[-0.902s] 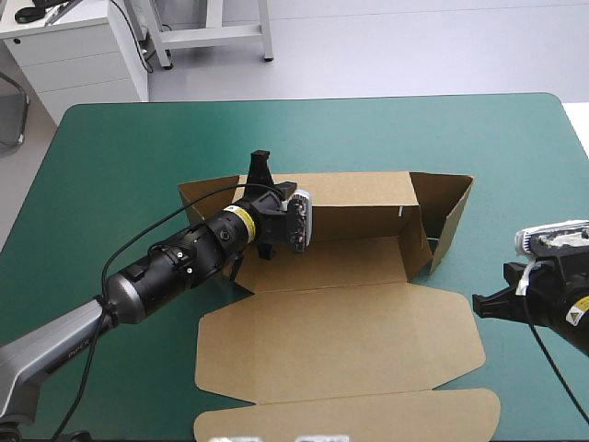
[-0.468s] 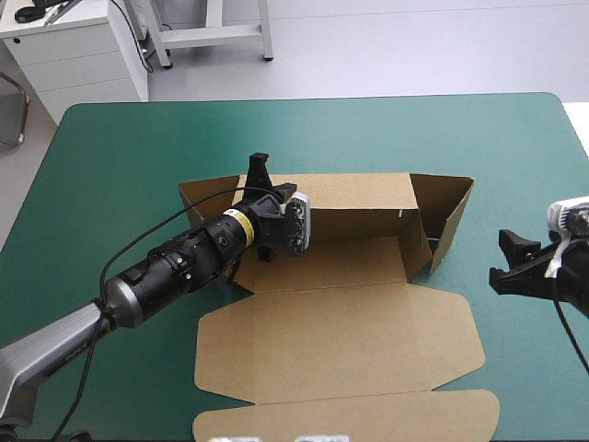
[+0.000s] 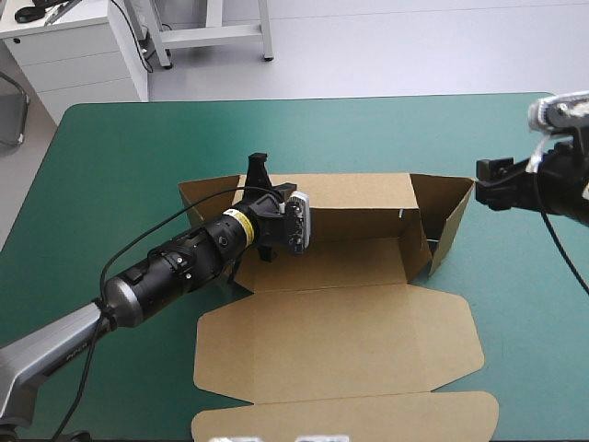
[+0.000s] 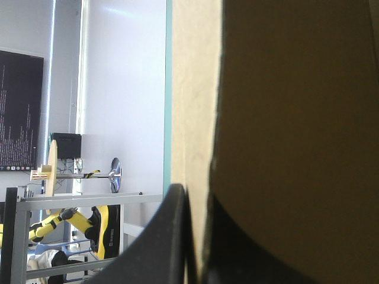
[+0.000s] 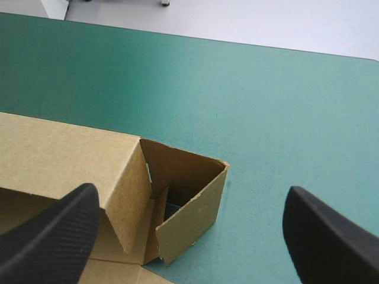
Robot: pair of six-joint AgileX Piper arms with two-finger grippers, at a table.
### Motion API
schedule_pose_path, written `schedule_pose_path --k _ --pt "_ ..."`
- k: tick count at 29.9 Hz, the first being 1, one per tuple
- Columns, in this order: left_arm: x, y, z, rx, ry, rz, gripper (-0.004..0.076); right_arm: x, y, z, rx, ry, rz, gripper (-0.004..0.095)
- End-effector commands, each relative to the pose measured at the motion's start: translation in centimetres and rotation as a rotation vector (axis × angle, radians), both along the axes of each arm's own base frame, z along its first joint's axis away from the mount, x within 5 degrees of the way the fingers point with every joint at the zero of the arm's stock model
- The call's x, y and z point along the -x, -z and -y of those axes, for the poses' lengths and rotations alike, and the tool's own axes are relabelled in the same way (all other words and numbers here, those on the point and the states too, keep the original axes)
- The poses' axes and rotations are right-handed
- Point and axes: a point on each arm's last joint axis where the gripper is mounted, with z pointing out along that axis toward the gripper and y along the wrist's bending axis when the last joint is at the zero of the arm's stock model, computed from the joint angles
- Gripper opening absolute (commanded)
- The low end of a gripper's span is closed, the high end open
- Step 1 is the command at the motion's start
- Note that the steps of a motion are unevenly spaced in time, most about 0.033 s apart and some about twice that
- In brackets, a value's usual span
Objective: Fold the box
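**Box part-raised at mid-tabletop; far wall pinched**

One brown box point(image 3: 350, 322) is recorded, lying at the middle of the tabletop point(image 3: 120, 147), which is covered in teal-green. The far long wall is raised upright. The right end wall is raised too, but splayed outward at an angle. The lid panel is laid flat toward the near edge, and its tuck flap is likewise flat.

Two grippers are counted. The left gripper point(image 4: 193, 204) is set at the left part of the far wall, its black fingers all but pressed together, with the board pinched between them. The right gripper point(image 5: 190, 190) is held above the tabletop by the box's right end, fingers spread wide and apart from the board.
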Motion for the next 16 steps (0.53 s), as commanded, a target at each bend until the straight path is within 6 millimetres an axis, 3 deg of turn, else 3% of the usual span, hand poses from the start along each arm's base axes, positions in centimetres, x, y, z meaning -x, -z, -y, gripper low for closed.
schedule_pose_path --k 1,10,16 --pt "0.3 -0.1 -0.1 0.056 -0.040 -0.058 -0.0008 -2.3 -1.6 -0.2 0.010 0.005 0.019 0.0782" --pt "0.3 -0.1 -0.1 0.060 -0.042 -0.061 -0.0008 -10.3 -1.5 -1.5 0.020 -0.002 -0.095 0.0782" --pt "0.3 -0.1 -0.1 0.070 -0.047 -0.068 -0.0008 -14.9 0.2 -2.2 -0.027 -0.021 -0.146 0.0782"
